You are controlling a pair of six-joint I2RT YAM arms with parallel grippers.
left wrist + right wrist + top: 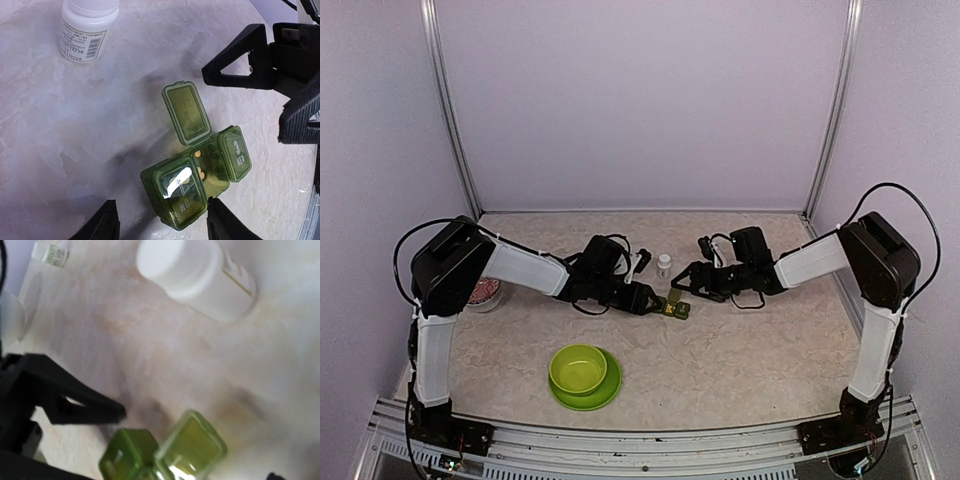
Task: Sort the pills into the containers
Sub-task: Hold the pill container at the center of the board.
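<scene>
The dark green pill box [675, 307] lies on the table between my two grippers. In the left wrist view the pill box [192, 182] has its middle lid [186, 112] standing open, with small orange pills [199, 172] inside. The near lid, marked MON, and the far lid, marked 3 [236, 152], are shut. My left gripper [161, 202] is open and its fingers straddle the near end of the box. My right gripper [685, 284] is open and empty just beyond the box's far end, also seen in the left wrist view [242, 106]. The right wrist view is blurred and shows the box [165, 455] at the bottom.
A white pill bottle [664, 265] stands just behind the box and shows in the left wrist view [87, 27]. A lime-green bowl [578, 367] on its plate sits near the front. A small round red-and-white container [483, 293] sits at the left.
</scene>
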